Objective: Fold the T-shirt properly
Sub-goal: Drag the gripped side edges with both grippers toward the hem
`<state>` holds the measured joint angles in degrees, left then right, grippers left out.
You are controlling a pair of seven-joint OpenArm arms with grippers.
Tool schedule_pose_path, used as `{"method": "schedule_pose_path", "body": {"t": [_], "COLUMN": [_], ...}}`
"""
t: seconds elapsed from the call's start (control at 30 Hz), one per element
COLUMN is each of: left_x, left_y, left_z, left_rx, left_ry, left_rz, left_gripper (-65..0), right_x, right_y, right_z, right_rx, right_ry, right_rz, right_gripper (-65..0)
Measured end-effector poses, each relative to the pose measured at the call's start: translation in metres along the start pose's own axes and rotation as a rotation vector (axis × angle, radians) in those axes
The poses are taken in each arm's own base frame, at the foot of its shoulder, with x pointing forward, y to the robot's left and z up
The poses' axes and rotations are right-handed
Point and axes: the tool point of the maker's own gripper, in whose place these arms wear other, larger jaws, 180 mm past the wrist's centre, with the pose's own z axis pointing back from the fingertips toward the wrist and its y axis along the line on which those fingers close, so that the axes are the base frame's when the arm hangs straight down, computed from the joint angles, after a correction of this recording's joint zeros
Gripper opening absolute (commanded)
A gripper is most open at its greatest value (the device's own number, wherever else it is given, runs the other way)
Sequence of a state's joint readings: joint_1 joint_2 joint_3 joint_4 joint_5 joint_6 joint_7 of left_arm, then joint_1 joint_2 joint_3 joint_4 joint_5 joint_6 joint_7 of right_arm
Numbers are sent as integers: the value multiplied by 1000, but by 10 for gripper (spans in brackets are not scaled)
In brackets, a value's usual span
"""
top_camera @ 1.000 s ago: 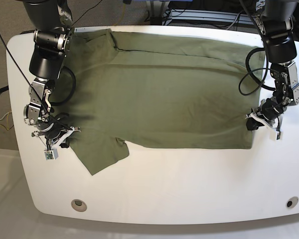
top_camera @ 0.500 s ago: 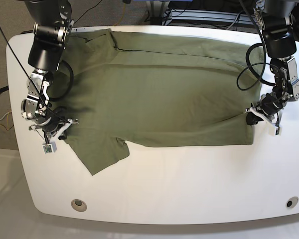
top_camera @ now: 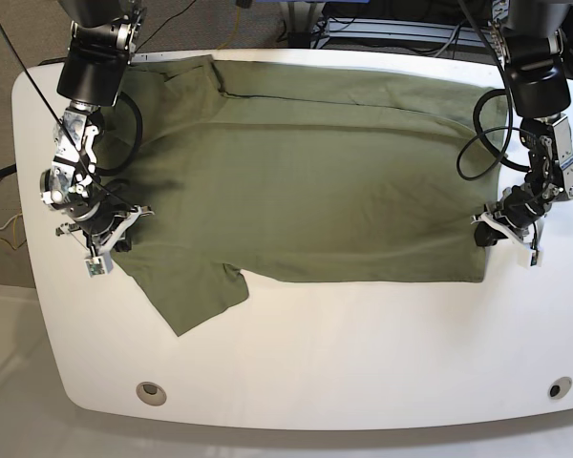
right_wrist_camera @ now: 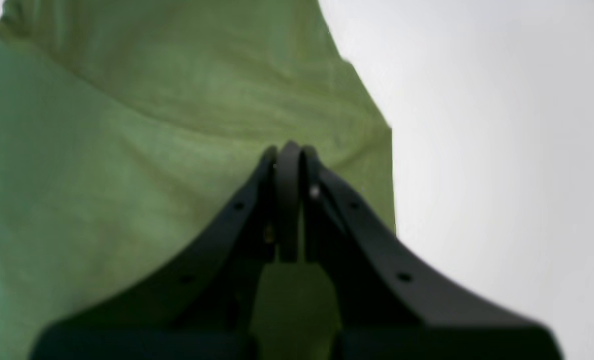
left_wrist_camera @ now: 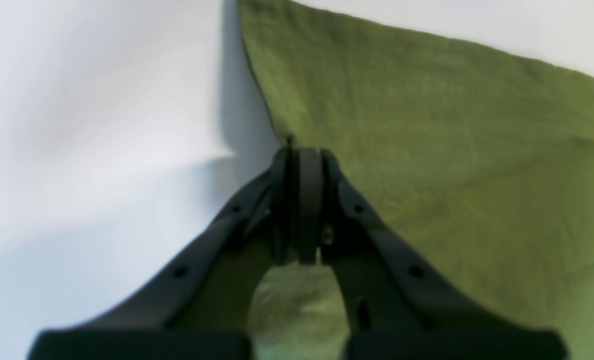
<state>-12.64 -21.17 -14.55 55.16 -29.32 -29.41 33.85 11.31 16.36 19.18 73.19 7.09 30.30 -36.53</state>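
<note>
Counter: white, rounded corners [top_camera: 363, 363], carrying the only cloth in view.
T-shirt: olive green [top_camera: 315, 191], spread flat across the far half of the counter; one short sleeve [top_camera: 196, 291] juts toward the near edge, its tip lying flat.
Left claw: [top_camera: 492, 232] at the garment's edge on the base view's right; jaws together, clamped on the T-shirt, with cloth running between the pads in the wrist view.
Right claw: [top_camera: 110, 234] at the opposite edge beside the sleeve; jaws together, clamped on the T-shirt.
Cables: black loops [top_camera: 477, 143] hang beside both arms.
</note>
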Motion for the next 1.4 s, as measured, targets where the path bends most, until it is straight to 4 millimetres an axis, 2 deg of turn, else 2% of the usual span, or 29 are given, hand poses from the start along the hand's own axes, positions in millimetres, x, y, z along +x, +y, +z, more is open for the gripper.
{"method": "schedule_pose_path", "body": {"t": [0.03,0.13,0.17,0.23,0.3,0.43,0.6,0.7,0.93,1.1,1.4], "left_x": [0,-4,-4,-4,-4,-3,-3,-3,-3,-5,-6], "left_y": [0,1,1,1,1,1,1,1,-1,0,0], "left_z": [0,0,0,-1,-1,-1,-1,-1,-2,-2,-1], "left_rx": [1,6,6,8,10,13,10,10,9,10,9], "left_ry": [1,9,9,11,9,5,4,7,6,10,12], "left_rz": [0,-2,0,-3,-3,-3,0,-6,-3,-2,-4], "left_gripper": [-650,-650,-650,-650,-650,-650,-650,-650,-650,-650,-650], "right_x": [-1,-7,-2,0,10,27,51,40,28,27,24], "right_y": [0,-3,-4,-4,-6,-6,-9,-16,-22,-21,-27], "right_z": [0,-7,-9,-16,-29,-46,-51,-60,-68,-75,-75], "right_rx": [5,20,21,32,44,37,53,29,20,31,23], "right_ry": [1,16,8,6,-18,-22,-107,-87,-96,-130,-170], "right_rz": [-10,-57,-63,-89,-121,-150,-180,-222,-264,-317,-344], "right_gripper": [-650,-537,-497,-354,-309,-258,-241,-244,-255,-258,-261]}}
